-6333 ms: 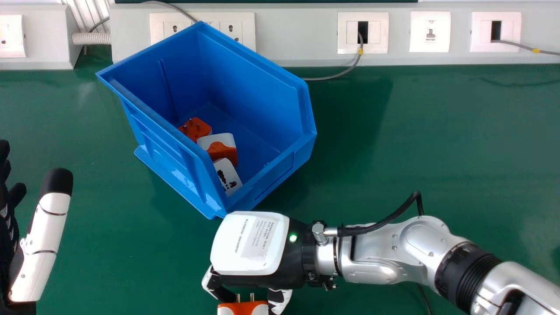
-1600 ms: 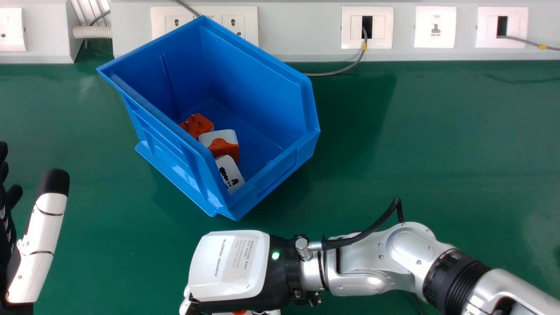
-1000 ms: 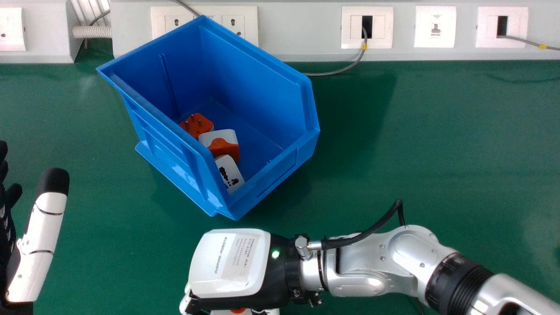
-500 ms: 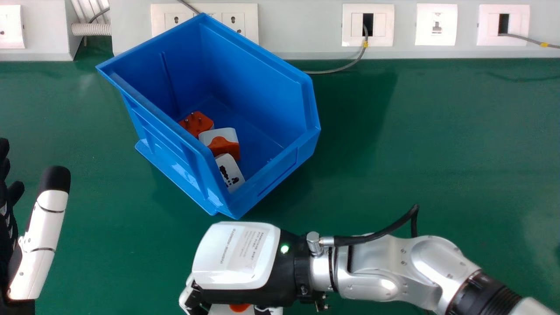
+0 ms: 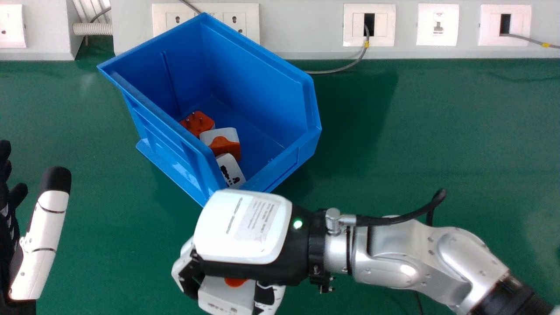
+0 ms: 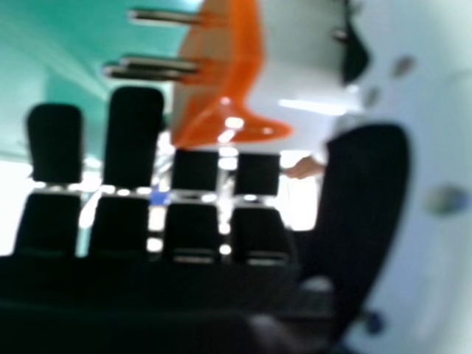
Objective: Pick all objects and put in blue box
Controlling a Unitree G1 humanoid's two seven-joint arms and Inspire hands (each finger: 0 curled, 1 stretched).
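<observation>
Right hand [image 5: 243, 245], a small-print label [image 5: 258, 218] on its white back, pinching a boxy white-and-orange plastic plug adapter [image 5: 225, 294] just outside the blue plastic box [image 5: 256, 83], three more adapters [image 5: 224, 146] inside! Left hand [image 5: 41, 245] spread, far left.

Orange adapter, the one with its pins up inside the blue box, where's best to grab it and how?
Probably by opposite sides of the orange adapter's body, from above through the open top of the blue box: its pins point up, and the white-and-orange adapter crowds its near side.
</observation>
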